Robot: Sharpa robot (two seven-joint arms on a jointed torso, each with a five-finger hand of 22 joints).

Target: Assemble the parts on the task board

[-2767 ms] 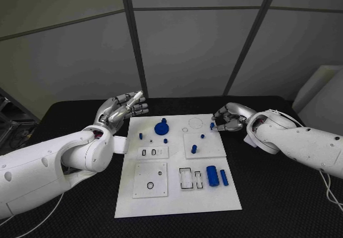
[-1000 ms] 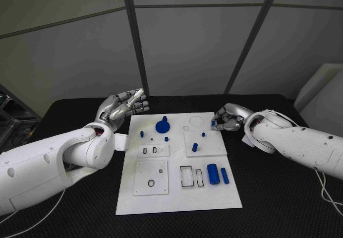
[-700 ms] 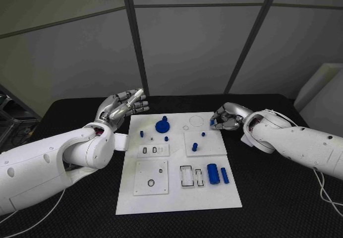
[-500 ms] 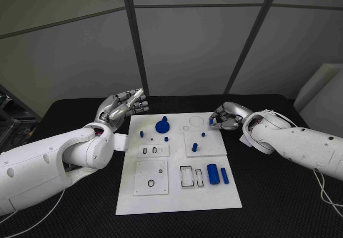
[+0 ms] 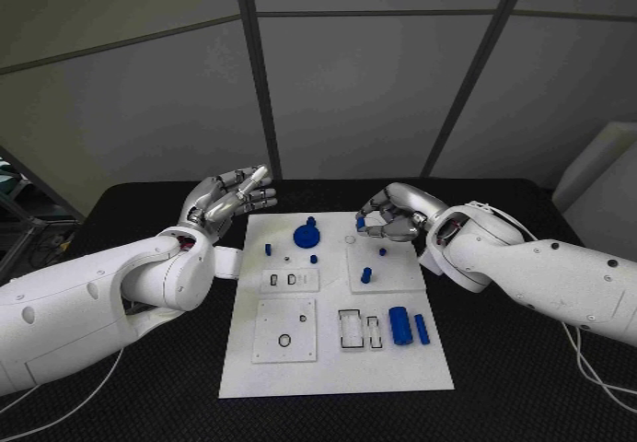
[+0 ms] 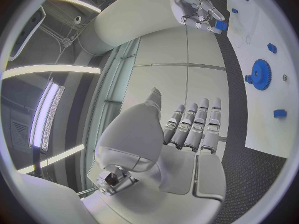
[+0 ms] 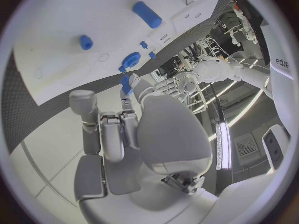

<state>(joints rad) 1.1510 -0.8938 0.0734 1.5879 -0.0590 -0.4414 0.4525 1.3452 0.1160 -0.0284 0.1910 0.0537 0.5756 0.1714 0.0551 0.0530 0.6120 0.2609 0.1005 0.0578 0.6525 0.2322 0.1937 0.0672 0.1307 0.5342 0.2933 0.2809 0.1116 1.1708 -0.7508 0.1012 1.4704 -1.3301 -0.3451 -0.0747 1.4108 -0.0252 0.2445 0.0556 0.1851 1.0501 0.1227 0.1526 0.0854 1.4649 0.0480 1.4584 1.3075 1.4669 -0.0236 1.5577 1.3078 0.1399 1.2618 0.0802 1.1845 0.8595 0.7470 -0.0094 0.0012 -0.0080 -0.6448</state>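
Since before, the right hand (image 5: pixel 387 214) has moved over the task board (image 5: pixel 332 368), toward the blue gear (image 5: pixel 306 235), pinching a small blue peg (image 5: pixel 360 222). Left hand (image 5: pixel 234 198) hovers beside the board's far corner, fingers apart, holding nothing.

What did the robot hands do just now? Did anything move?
The right robot hand moved inward over the far end of the board, toward the gear, carrying a small blue part pinched in its fingers. The left robot hand stayed raised and open beside the board. The other parts on the board stayed put.
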